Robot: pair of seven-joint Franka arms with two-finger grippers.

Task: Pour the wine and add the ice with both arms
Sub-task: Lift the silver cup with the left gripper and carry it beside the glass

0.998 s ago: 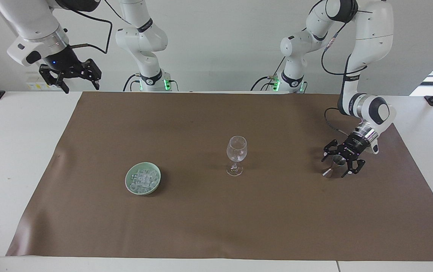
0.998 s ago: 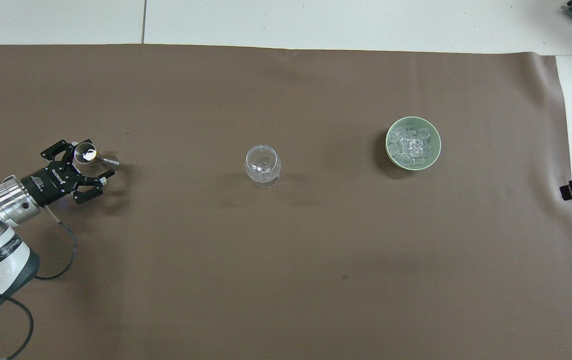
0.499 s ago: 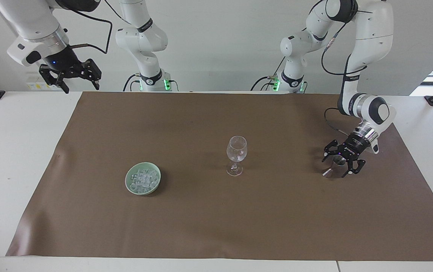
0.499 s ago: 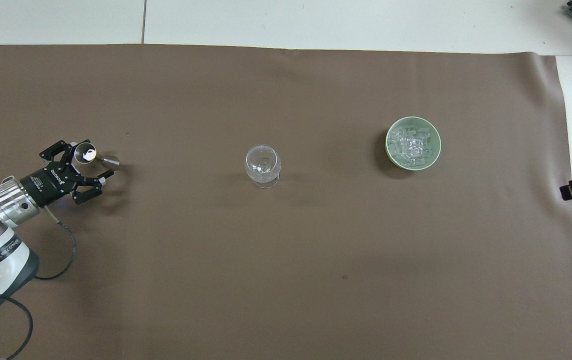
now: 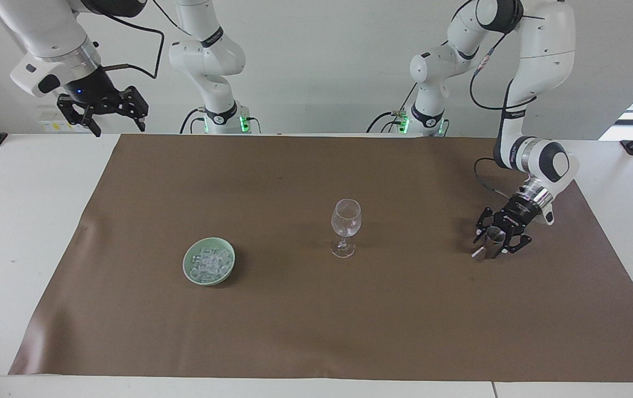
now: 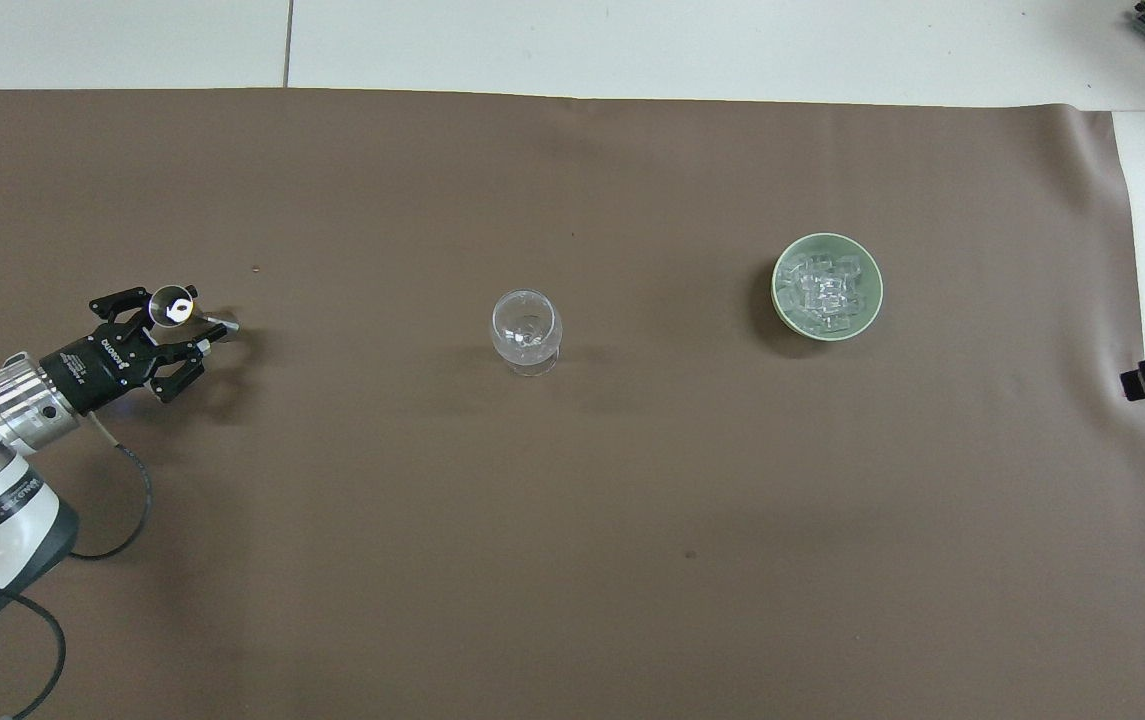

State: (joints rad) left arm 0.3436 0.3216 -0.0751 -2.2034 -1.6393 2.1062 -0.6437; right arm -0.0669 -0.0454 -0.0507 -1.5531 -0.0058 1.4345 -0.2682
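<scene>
A small steel jigger [image 5: 492,239] stands on the brown mat [image 5: 316,331] toward the left arm's end of the table. My left gripper [image 5: 496,244] is low at the mat, its fingers closing in on the jigger's sides. In the overhead view the left gripper [image 6: 200,320] is closing around the jigger [image 6: 171,306], and a bright glint shows in its cup; the wine itself is not clear to see. A clear stemmed glass [image 5: 345,222] stands upright mid-mat. A green bowl [image 5: 186,265] of ice [image 5: 210,262] sits toward the right arm's end. My right gripper [image 5: 119,125] waits raised and open over the table's edge.
The glass [image 6: 526,326] and the bowl [image 6: 777,300] with ice [image 6: 824,290] stand about in a line with the jigger. White table shows around the mat [image 6: 572,560]. My two arms' bases stand at the robots' edge.
My left gripper's fingers have narrowed around the jigger, which has stayed standing in place. The right arm has barely moved.
</scene>
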